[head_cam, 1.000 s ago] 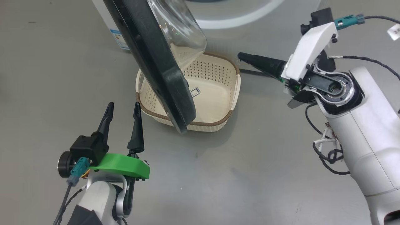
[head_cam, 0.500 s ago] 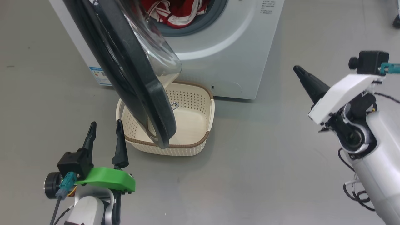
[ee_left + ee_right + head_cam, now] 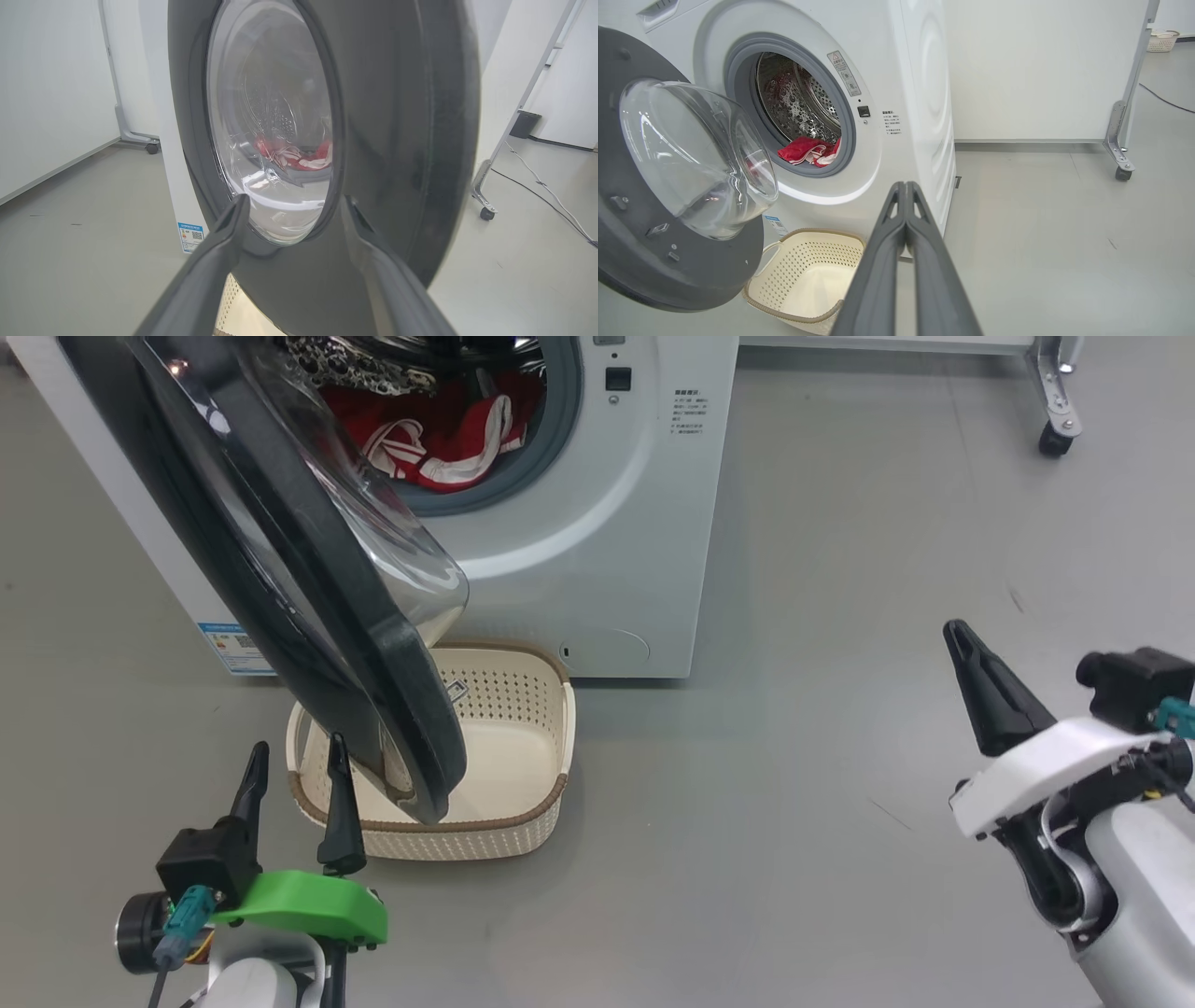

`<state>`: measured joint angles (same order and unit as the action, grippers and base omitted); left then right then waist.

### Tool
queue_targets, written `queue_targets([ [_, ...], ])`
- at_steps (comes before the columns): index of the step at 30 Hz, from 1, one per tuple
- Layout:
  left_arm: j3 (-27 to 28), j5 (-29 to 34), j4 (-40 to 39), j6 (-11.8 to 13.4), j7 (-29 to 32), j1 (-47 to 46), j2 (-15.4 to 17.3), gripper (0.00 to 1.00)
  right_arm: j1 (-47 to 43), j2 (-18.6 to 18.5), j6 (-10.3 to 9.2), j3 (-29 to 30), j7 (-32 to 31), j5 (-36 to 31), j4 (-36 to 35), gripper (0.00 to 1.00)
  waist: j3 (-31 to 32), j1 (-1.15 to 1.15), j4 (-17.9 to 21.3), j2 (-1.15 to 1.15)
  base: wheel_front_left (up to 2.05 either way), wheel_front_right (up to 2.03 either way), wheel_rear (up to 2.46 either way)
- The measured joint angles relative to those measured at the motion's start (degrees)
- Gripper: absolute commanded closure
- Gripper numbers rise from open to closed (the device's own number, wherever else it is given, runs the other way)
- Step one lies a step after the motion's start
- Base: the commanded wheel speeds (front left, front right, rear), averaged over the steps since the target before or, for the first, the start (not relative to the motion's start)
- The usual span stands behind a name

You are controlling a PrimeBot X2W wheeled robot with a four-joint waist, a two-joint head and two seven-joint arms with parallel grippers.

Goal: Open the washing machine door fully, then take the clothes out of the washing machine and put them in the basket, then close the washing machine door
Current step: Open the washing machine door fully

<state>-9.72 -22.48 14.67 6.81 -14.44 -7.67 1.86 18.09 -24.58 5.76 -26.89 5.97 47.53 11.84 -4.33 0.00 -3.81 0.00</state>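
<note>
Door (image 3: 392, 672) ajar; left hand (image 3: 298, 747) wide, empty

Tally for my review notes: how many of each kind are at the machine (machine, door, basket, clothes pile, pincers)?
washing machine: 1
washing machine door: 1
basket in front of the machine: 1
pile of red clothes in the drum: 1
pincers: 2, left pincer and right pincer
Total: 6

Grey floor (image 3: 822, 784), white wall (image 3: 1031, 70), castered metal frame leg (image 3: 1121, 135), and a far-off pale crate (image 3: 1162, 41).
</note>
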Motion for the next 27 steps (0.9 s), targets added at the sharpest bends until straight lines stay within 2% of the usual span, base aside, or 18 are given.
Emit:
queue_targets([
  [4,-0.04,0.00,-0.11,0.00,0.00,0.59,0.02,0.00,-3.65,-0.14,-1.89,0.41,3.82,-2.08,0.08,1.00,0.80,0.00,0.91,0.00,0.00,0.00,0.00],
  [7,0.14,0.00,-0.11,0.00,0.00,0.86,0.03,0.00,-5.35,-0.14,-2.61,0.68,6.44,-2.71,0.24,1.00,1.19,0.00,1.27,0.00,0.00,0.00,0.00],
  [8,0.12,0.00,-0.12,0.00,0.00,0.96,0.03,0.00,-5.95,-0.04,-3.10,0.88,7.31,-2.78,0.22,0.85,1.28,0.00,1.37,0.00,0.00,0.00,0.00],
  [9,0.12,0.00,-0.13,0.00,0.00,1.04,0.03,0.00,-6.50,0.09,-3.50,1.11,7.84,-2.85,0.20,0.61,1.35,0.00,1.45,0.00,0.00,0.00,0.00],
  [10,0.14,0.00,-0.15,0.00,0.00,1.12,0.03,0.00,-7.03,0.23,-3.86,1.26,7.95,-2.96,0.19,0.00,1.40,0.00,1.52,0.00,0.00,0.00,0.00],
  [19,0.02,0.01,-0.18,0.00,0.00,2.14,0.03,0.00,-10.57,1.70,-5.38,1.34,7.97,-5.46,-0.55,0.00,1.76,0.00,2.16,0.00,0.00,0.00,0.00],
  [27,-0.22,0.01,-0.19,0.00,0.00,2.88,0.04,0.00,-12.90,3.07,-5.95,2.40,7.99,-6.26,-1.56,0.00,2.18,0.00,2.52,0.00,0.00,0.00,0.00],
])
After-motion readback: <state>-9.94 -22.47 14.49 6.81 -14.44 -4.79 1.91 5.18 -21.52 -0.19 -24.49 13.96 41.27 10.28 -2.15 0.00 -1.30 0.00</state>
